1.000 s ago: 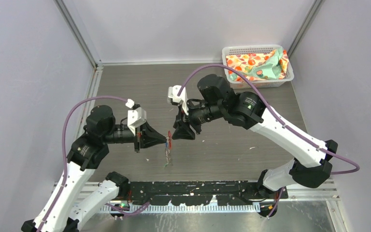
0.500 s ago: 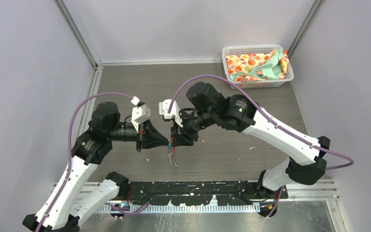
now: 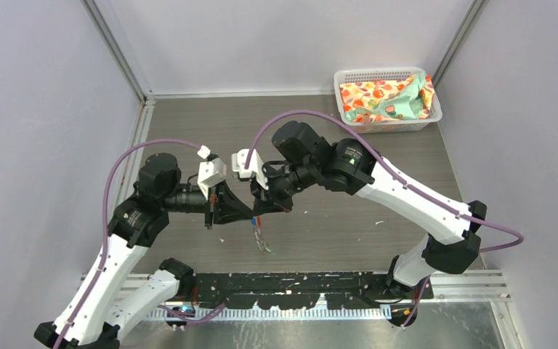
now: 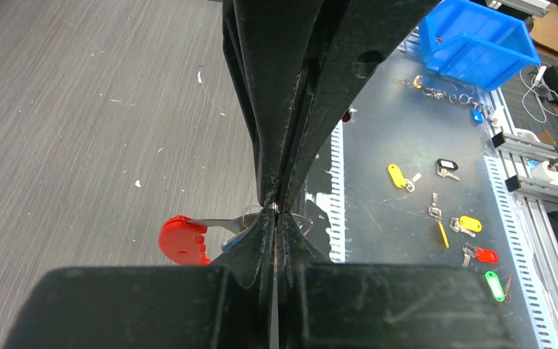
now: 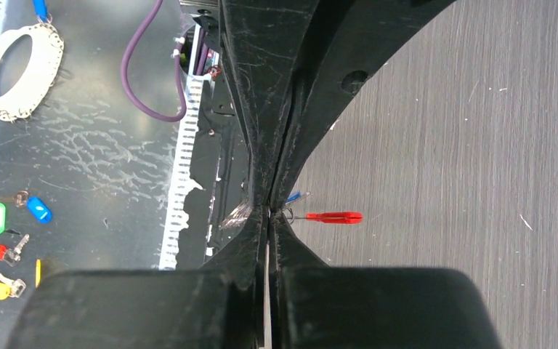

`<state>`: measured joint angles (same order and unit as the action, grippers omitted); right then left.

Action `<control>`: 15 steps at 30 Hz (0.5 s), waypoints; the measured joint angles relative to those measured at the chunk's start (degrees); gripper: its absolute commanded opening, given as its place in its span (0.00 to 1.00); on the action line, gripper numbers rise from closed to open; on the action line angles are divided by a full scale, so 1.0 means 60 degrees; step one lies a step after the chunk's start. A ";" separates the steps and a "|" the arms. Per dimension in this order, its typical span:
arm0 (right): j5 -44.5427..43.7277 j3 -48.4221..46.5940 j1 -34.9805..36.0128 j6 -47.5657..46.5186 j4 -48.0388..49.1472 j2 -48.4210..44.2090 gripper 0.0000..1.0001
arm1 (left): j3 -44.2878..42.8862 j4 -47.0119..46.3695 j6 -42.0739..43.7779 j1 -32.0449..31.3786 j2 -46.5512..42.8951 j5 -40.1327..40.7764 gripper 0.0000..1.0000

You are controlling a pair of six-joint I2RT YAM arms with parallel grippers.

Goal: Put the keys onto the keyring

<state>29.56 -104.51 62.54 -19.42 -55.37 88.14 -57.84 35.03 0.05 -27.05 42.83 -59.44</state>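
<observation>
Two claws meet midair: left claw pinching keyring, right claw pressed together beside it, hold unclear. Risk: opposing pulls could warp keyring, blue key drops.

Bright, diffuse light; faint soft shadows; left tool dark, slightly blurred close-up.

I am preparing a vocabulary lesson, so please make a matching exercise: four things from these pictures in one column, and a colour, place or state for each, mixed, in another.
1 tag
2 basket
3 left gripper
4 bin

a blue, off the table
b shut on the keyring
c red, attached to the keyring
d white, at the table's far right corner

Pairs: 1-c, 2-d, 3-b, 4-a
</observation>
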 measured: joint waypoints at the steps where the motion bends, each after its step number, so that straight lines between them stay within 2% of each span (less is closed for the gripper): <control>1: 0.0004 -0.0004 0.0004 0.0004 0.0000 0.0000 0.01 | 0.0000 0.0000 0.0011 0.0000 0.0000 -0.0004 0.00; 2: 0.0000 -0.0004 0.0004 0.0011 0.0004 0.0000 0.01 | 0.0000 0.0000 0.0015 0.0000 0.0000 -0.0004 0.02; 3: -0.0007 -0.0004 0.0004 0.0015 0.0007 0.0000 0.01 | 0.0000 -0.0004 0.0018 0.0000 0.0004 0.0000 0.13; 6: -0.0135 0.0120 0.0004 0.0131 0.0182 -0.0069 0.01 | -0.0015 -0.0033 0.0015 0.0000 0.0000 0.0044 0.31; 9: -0.0390 0.0878 -0.0036 0.0393 0.0918 -0.0492 0.01 | -0.0098 -0.0029 0.0106 0.0000 -0.0029 0.0076 0.36; 15: -0.0725 0.3796 -0.0222 0.1126 0.3774 -0.2514 0.01 | -0.0565 -0.0036 0.0656 0.0000 -0.0259 0.0168 0.37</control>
<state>25.21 -81.73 61.21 -12.67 -32.73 73.06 -61.23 34.81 3.99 -27.05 41.28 -58.43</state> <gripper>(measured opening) 0.026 0.360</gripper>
